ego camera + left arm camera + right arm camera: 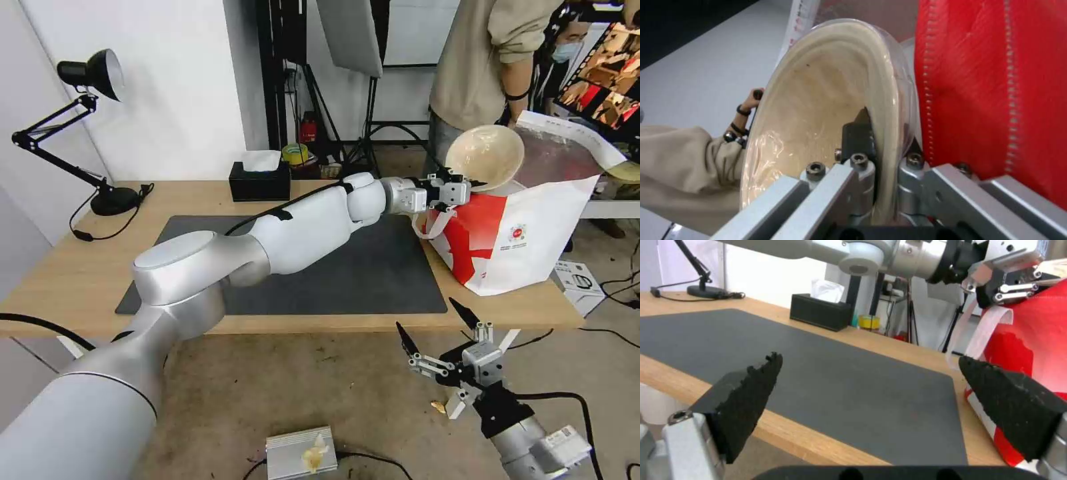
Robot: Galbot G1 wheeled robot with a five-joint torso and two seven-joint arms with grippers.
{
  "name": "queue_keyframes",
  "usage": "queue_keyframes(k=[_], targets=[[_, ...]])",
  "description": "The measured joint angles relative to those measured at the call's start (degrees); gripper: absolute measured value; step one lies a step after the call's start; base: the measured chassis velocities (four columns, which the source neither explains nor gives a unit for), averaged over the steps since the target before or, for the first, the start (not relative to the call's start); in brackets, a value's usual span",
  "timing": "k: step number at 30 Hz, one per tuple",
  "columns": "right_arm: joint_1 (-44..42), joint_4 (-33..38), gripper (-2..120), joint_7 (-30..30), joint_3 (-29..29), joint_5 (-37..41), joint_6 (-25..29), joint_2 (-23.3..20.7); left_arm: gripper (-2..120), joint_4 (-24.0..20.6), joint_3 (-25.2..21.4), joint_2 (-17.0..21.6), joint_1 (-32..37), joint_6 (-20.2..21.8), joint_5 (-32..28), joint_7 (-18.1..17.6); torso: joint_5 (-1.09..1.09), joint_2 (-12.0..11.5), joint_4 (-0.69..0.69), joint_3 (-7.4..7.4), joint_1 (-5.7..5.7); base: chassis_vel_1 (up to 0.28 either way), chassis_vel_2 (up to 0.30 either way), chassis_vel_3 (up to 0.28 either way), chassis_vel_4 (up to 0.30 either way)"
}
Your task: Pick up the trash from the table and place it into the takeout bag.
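Light-wood tabletop (67, 280) w/ dark grey mat (373, 280) across the middle; black tissue box (260, 181) at 12 o'clock of the mat, desk lamp (87, 73) toward 10 o'clock. Takeout bag (527, 233) standing at 3 o'clock of the mat, on the tabletop's far-right end, mouth open & foil lining showing, so ready to receive.

Left end effector (475, 181) reaching across the mat to the bag's near upper edge, clamped on the rim of the shallow beige bowl (485, 155). Left wrist view: one pad inside the bowl (826, 110), the other behind the rim, a pinch grip. Bowl tipped on edge, hollow facing the robot, held just above the bag's mouth; probably tilted that way so it slips in edgewise. Not yet inside.

Right end effector (437, 327) hanging off the tabletop's front edge at 5 o'clock of the mat, fingers spread wide, holding nothing, apparently kept out of the way.

No other trash visible on the mat.
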Motion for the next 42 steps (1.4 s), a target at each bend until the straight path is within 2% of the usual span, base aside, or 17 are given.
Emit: queue_keyframes(k=[9, 11, 13, 16, 17, 21, 22, 24, 26, 27, 35, 42], targets=[[0.0, 0.0, 100, 0.0, 0.0, 0.0, 0.0, 0.0, 3, -0.5, 0.5, 0.0, -0.2, -0.1, 0.6, -0.3, 0.0, 0.0, 0.0, 0.0, 0.0, 0.0, 0.0, 0.0, 0.0], [0.0, 0.0, 100, 0.0, 0.0, 0.0, 0.0, 0.0, 12, -0.7, 0.6, 0.0, -0.4, -0.1, 0.8, -0.6, 0.0, 0.0, 0.0, 0.0, 0.0, 0.0, 0.0, 0.0, 0.0], [0.0, 0.0, 100, 0.0, 0.0, 0.0, 0.0, 0.0, 15, -0.8, 0.8, 0.0, -0.5, -0.2, 1.2, -1.1, 0.0, 0.0, 0.0, 0.0, 0.0, 0.0, 0.0, 0.0, 0.0], [0.0, 0.0, 100, 0.0, 0.0, 0.0, 0.0, 0.0, 30, -1.5, 1.3, 0.0, -0.7, -0.2, 2.2, -3.0, 0.0, 0.0, -0.01, 0.0, 0.0, 0.0, 0.0, 0.0, 0.0], [0.0, 0.0, 100, 0.0, 0.0, 0.0, 0.0, 0.0, 30, -1.5, 1.3, 0.0, -0.7, -0.2, 2.2, -3.0, 0.0, 0.0, -0.01, 0.0, 0.0, 0.0, 0.0, 0.0, 0.0], [0.0, 0.0, 100, 0.0, 0.0, 0.0, 0.0, 0.0, 49, -1.9, 1.3, 0.0, -1.1, -0.1, 2.8, -4.8, 0.0, 0.0, 0.0, 0.0, 0.0, 0.0, 0.0, 0.0, 0.0], [0.0, 0.0, 100, 0.0, 0.0, 0.0, 0.0, 0.0, 49, -1.9, 1.3, 0.0, -1.1, -0.1, 2.8, -4.8, 0.0, 0.0, 0.0, 0.0, 0.0, 0.0, 0.0, 0.0, 0.0], [0.0, 0.0, 100, 0.0, 0.0, 0.0, 0.0, 0.0, 57, -2.1, 1.3, 0.0, -1.2, -0.1, 3.1, -5.6, 0.0, 0.0, 0.0, 0.0, 0.0, 0.0, 0.0, 0.0, 0.0], [0.0, 0.0, 100, 0.0, 0.0, 0.0, 0.0, 0.0, 67, -2.2, 1.2, 0.0, -1.3, -0.1, 3.3, -5.8, 0.0, 0.0, 0.0, 0.0, 0.0, 0.0, 0.0, 0.0, 0.0], [0.0, 0.0, 100, 0.0, 0.0, 0.0, 0.0, 0.0, 67, -2.2, 1.2, 0.0, -1.3, -0.1, 3.3, -5.8, 0.0, 0.0, 0.0, 0.0, 0.0, 0.0, 0.0, 0.0, 0.0], [0.0, 0.0, 100, 0.0, 0.0, 0.0, 0.0, 0.0, 97, -2.7, 1.1, 0.0, -1.5, -0.2, 3.5, -6.3, 0.0, 0.0, 0.0, 0.0, 0.0, 0.0, 0.0, 0.0, 0.0], [0.0, 0.0, 100, 0.0, 0.0, 0.0, 0.0, 0.0, 100, -2.9, 0.9, 0.0, -1.6, -0.2, 3.6, -7.9, 0.0, 0.0, -0.01, 0.0, 0.0, 0.0, 0.0, 0.0, 0.0]])
